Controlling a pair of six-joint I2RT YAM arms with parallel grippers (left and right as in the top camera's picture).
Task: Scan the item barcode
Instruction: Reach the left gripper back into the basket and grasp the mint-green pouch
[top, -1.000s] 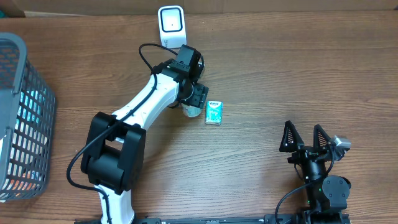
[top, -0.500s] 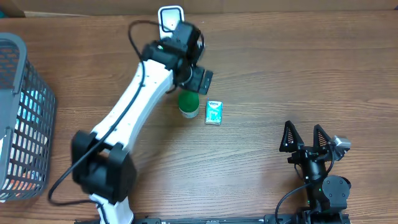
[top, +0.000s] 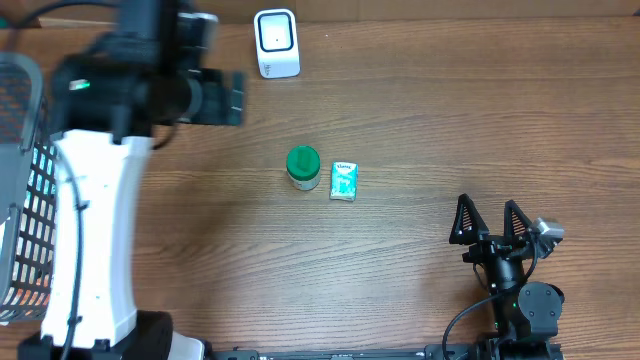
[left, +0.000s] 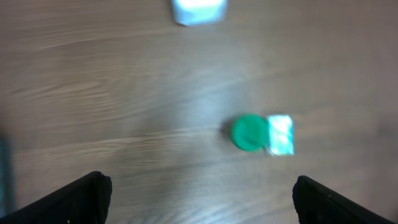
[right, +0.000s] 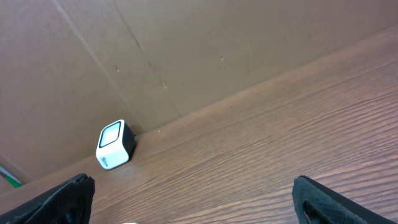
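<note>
Overhead: your left gripper (top: 228, 97) near basket (top: 22, 200), well apart from green-lidded jar (top: 303, 166). Jar stands mid-table, just beside teal packet (top: 344, 181), scanner (top: 276, 43) at far edge.
Left wrist: blurred; your jaws wide, empty.
Right wrist: your right gripper (right: 196, 199) spread, empty.

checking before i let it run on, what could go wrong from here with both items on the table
The green-lidded jar and the teal packet lie close together, so the open left hand reaching for one may knock the other. The left arm stands high beside the basket, so a swing down could clip its rim. The left wrist view is blurred, which may spoil aiming.
</note>
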